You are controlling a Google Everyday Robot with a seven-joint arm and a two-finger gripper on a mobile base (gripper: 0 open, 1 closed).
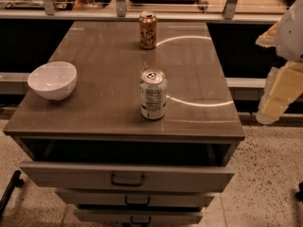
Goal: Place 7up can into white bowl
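The 7up can [153, 94] stands upright near the middle front of the brown cabinet top [104, 103], its silver pull-tab top facing up. The white bowl [52, 79] sits upright and empty at the left edge of the top, well to the left of the can. My gripper [277, 96] hangs in the air at the right edge of the view, beyond the right side of the cabinet and apart from the can. It holds nothing that I can see.
A gold-brown can [147, 30] stands upright at the back of the top. The top drawer [128, 176] below the front edge is pulled out, with two more drawers under it. A shelf with clutter runs along the back.
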